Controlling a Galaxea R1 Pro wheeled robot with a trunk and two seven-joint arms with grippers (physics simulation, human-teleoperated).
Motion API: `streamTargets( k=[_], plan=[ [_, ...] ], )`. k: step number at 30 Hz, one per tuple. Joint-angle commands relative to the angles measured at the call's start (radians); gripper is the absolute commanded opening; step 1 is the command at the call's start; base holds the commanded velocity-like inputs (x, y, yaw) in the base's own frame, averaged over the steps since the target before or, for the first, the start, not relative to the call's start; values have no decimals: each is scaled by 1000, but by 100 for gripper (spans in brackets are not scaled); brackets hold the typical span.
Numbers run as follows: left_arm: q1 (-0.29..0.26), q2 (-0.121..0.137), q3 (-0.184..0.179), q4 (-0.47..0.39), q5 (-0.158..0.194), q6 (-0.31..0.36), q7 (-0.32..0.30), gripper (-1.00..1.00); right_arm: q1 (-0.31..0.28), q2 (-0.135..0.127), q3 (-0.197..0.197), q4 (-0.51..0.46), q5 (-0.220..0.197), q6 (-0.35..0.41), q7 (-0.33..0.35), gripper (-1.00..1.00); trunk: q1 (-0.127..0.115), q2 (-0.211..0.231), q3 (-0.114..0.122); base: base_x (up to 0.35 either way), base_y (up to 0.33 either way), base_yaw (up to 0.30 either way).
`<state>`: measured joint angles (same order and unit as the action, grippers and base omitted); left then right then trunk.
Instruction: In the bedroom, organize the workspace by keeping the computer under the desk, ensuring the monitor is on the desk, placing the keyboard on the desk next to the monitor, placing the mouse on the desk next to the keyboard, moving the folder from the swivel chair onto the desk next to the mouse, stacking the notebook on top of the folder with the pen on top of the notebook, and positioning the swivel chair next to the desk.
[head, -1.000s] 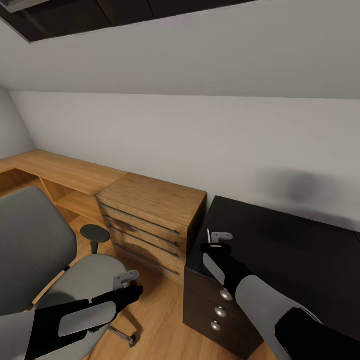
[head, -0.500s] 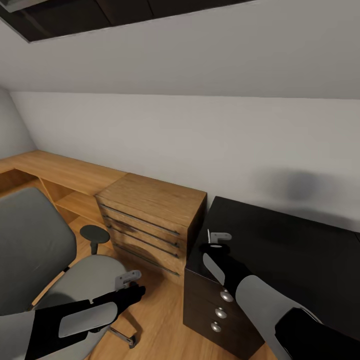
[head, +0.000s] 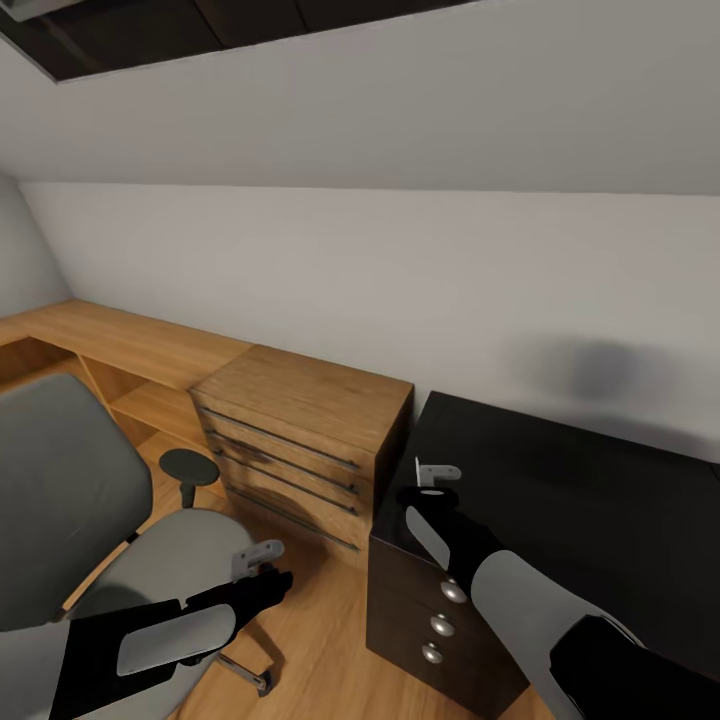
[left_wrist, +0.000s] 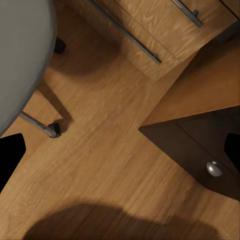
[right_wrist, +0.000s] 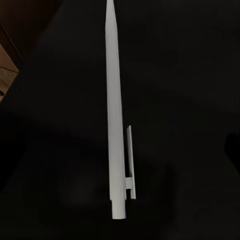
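We see the sloped grey wall (head: 400, 280) across the upper head view, the black desk (head: 600, 500) at lower right and the grey swivel chair (head: 90, 500) at lower left. A wooden drawer unit (head: 300, 440) stands between them on the wooden floor (left_wrist: 110, 165). The right wrist view alone shows the pen (right_wrist: 116, 120) clearly: white, lengthwise, tip toward the frame's top. The right gripper (head: 428, 480) is open around it over the desk's near corner. We see the left gripper (head: 262, 560) jaws spread wide.
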<state>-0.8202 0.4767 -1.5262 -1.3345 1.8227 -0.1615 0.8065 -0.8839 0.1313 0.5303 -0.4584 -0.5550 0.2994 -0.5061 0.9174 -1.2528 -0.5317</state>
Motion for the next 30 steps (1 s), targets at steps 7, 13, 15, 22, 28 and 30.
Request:
streamTargets(
  k=[7,13,15,22,28,30],
  plan=[
    [-2,1,-3,-2,9,-10,0,100,-1,-1,8,0,-6,7,-8,100,19,-36,-17,0,0,0],
    [-2,2,-3,-2,9,-10,0,100,-1,-1,8,0,-6,7,-8,100,27,-50,-23,0,0,0],
    [-2,2,-3,-2,9,-10,0,100,-1,-1,8,0,-6,8,-8,100,35,-64,-29,0,0,0],
    [-2,2,-3,-2,9,-10,-1,100,-1,-1,8,0,-6,9,-8,100,42,-78,-36,0,0,0],
    [-2,2,-3,-2,9,-10,-1,100,-1,-1,8,0,-6,9,-8,100,58,-106,-48,0,0,0],
    [-2,2,-4,-2,9,-10,-1,100,-1,-1,8,0,-6,8,-8,100,58,-106,-48,0,0,0]
  ],
)
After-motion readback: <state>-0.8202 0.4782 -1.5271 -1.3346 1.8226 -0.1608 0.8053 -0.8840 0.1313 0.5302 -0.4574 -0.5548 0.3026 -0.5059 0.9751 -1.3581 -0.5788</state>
